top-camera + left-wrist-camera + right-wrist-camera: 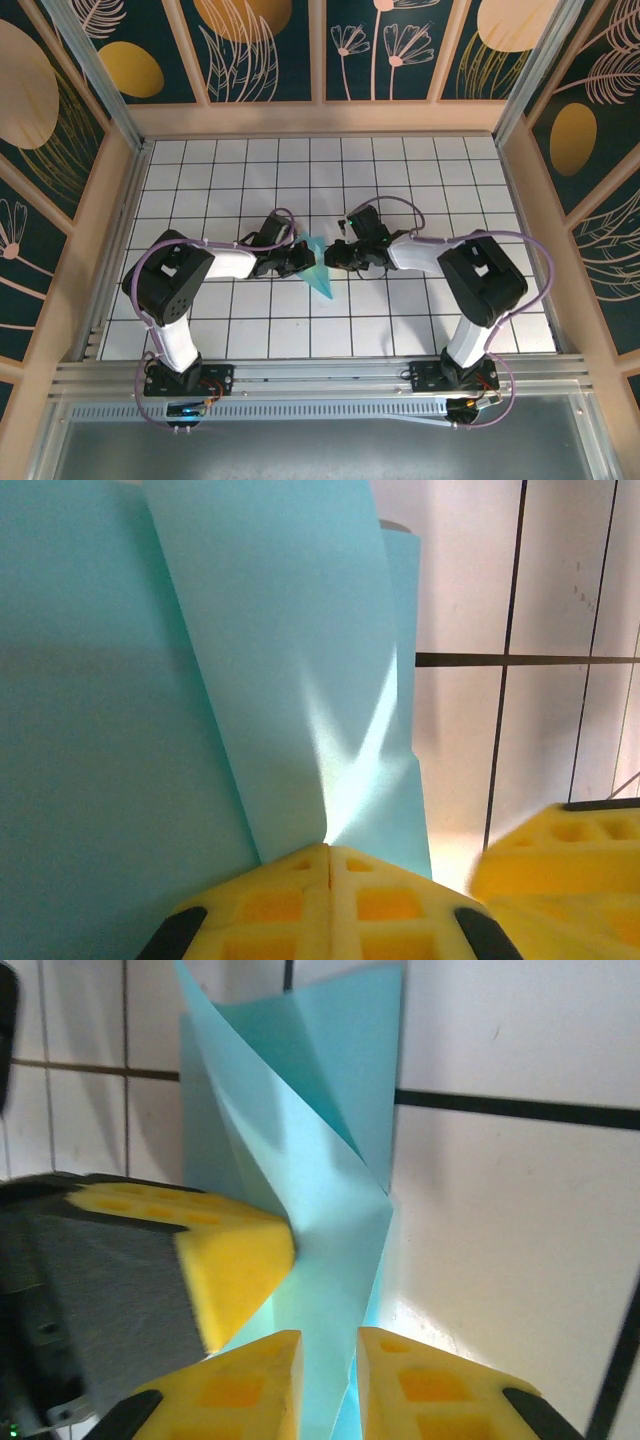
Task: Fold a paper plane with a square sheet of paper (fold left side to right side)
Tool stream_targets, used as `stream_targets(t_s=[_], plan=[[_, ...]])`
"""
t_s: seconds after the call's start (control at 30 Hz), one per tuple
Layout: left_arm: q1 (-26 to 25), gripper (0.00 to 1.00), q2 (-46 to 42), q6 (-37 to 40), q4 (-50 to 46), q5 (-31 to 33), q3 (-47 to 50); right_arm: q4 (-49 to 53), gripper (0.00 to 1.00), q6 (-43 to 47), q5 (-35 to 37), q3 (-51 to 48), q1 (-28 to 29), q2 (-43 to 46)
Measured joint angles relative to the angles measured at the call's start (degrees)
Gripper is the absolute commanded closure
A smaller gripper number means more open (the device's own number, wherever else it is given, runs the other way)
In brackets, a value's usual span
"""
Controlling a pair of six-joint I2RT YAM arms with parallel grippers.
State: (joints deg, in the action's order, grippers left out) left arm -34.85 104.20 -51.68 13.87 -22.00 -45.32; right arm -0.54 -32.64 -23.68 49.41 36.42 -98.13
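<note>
The teal-blue sheet of paper (323, 272) is folded into a narrow pointed dart and lies on the white grid table between the two arms, its tip toward the near edge. My left gripper (303, 258) is shut on a fold of the paper (290, 680), its yellow pads pressed together at the crease (329, 848). From the right, my right gripper (336, 256) straddles the paper (320, 1190), its jaws a little apart (330, 1345) with the layers passing loosely through the gap. The left gripper's yellow fingertip (235, 1260) touches the paper just beside it.
The white grid table (420, 170) is walled by wooden rails and patterned panels on three sides. Both arm bases sit at the near edge on a metal rail (320, 378). The right gripper's yellow finger (560, 850) is close beside the left one.
</note>
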Motion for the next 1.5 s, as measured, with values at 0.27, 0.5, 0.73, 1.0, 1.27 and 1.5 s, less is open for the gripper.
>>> stream_targets(t_s=[0.27,0.5,0.73,1.0,1.27,1.5], plan=[[0.0,1.0,0.0,0.0,0.04,0.0,0.0,1.33,1.0,0.92,-2.45,-4.39,-1.18,9.53],[0.0,1.0,0.0,0.0,0.04,0.0,0.0,0.48,1.0,0.15,-8.33,-8.68,3.15,10.54],[0.0,1.0,0.0,0.02,0.02,0.02,0.0,-4.0,1.0,-2.4,-10.6,-9.97,5.57,6.91],[0.0,1.0,0.0,0.04,0.02,0.02,0.0,-6.86,1.0,-3.32,-10.71,-9.97,5.55,6.05],[0.0,1.0,0.0,0.04,0.02,0.0,0.0,-8.35,1.0,-3.34,-10.95,-9.99,4.48,4.61],[0.0,1.0,0.0,0.04,0.02,0.0,0.0,-9.9,1.0,-3.54,-11.37,-11.72,4.5,2.99]])
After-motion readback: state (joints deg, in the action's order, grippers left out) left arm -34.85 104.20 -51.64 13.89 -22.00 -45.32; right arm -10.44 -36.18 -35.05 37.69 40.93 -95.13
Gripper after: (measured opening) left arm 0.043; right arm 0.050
